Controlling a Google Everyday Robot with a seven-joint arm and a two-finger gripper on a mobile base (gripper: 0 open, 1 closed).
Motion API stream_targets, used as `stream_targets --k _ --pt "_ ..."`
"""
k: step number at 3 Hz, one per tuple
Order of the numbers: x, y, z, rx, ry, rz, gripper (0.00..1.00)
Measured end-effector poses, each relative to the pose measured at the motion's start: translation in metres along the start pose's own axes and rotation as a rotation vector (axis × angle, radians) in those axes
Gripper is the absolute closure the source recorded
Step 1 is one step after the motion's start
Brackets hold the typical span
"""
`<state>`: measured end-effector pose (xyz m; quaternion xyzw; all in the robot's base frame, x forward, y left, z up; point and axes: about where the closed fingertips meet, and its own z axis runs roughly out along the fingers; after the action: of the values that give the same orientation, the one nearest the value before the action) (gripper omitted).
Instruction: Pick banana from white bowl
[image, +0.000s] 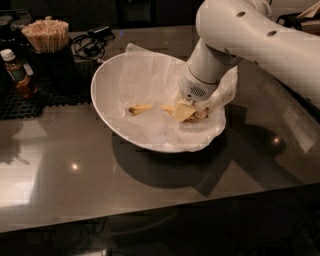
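Observation:
The white bowl stands tilted on the dark table, lined with crinkled white paper. The banana lies in the bowl's bottom, its left end showing and its right part under the gripper. My gripper reaches down into the bowl from the right, its pale yellow fingers at the banana's right half. The white arm comes in from the upper right and hides the bowl's right rim.
A black cup of wooden sticks and a small sauce bottle stand on a black mat at the back left. Black cables lie behind the bowl. The table's front edge runs across the lower view.

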<state>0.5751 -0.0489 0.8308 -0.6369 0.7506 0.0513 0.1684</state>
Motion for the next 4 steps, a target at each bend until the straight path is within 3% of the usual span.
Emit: stream_targets --k 1,2,3,4 --pt "0.001 -0.001 0.0 -0.005 -0.004 0.008 0.9" --pt "0.0 0.003 0.003 -0.017 -0.015 0.002 1.0" --pt "-0.006 0.027 -0.006 -0.004 -0.121 -0.031 1.0" --pt "-0.002 0.037 -0.033 0.116 -0.276 -0.031 1.0"
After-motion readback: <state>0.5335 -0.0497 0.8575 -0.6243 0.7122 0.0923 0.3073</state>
